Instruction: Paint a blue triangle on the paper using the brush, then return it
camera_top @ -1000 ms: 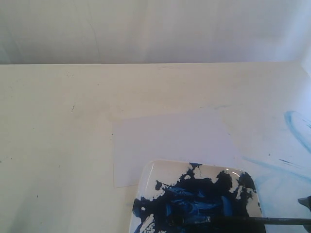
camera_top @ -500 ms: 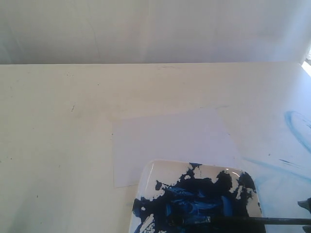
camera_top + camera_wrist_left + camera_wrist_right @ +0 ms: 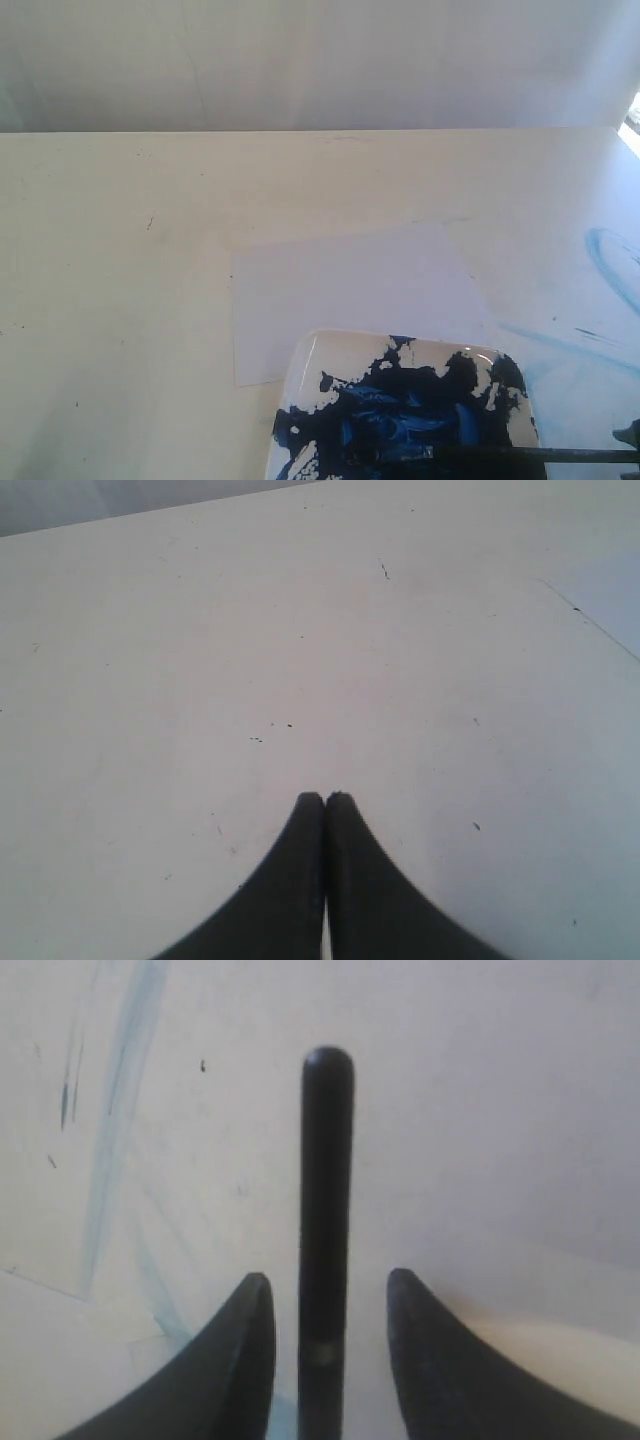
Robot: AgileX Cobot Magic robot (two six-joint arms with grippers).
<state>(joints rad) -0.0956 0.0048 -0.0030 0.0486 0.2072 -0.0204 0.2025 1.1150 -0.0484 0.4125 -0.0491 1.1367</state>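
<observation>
Worktop (image 3: 110,300) cream and flat, running back to a straight far edge under a pale wall (image 3: 300,60). Wide bare stretch on the left side and behind the paper (image 3: 350,285), with only small dark specks on it.

Position of the paper: pale sheet lying flat mid-worktop, slightly skewed to the far edge. Its left and far edges are fully exposed, and the visible face is an even pale tone. Its near right part is covered by the dish (image 3: 310,350), white and square with rounded corners, heavily smeared dark blue, its near side cut by the frame.

Position of the brush (image 3: 540,455): black handle lying roughly level across the dish's near right part and pointing out to the right, bristle end in the dark paint. Pale blue smears (image 3: 612,262) mark the worktop to the right. The nearest streak runs close to the paper's right edge.

My right hand (image 3: 328,1276): fingers (image 3: 250,1350) spread, one on each side of the handle, with a strip of worktop showing in each gap. No contact that I can see. The rounded handle end projects beyond the fingertips.

My left hand (image 3: 325,802): fingertips pressed together, holding nothing, over bare speckled worktop. A corner of the paper shows well apart from the tips.
</observation>
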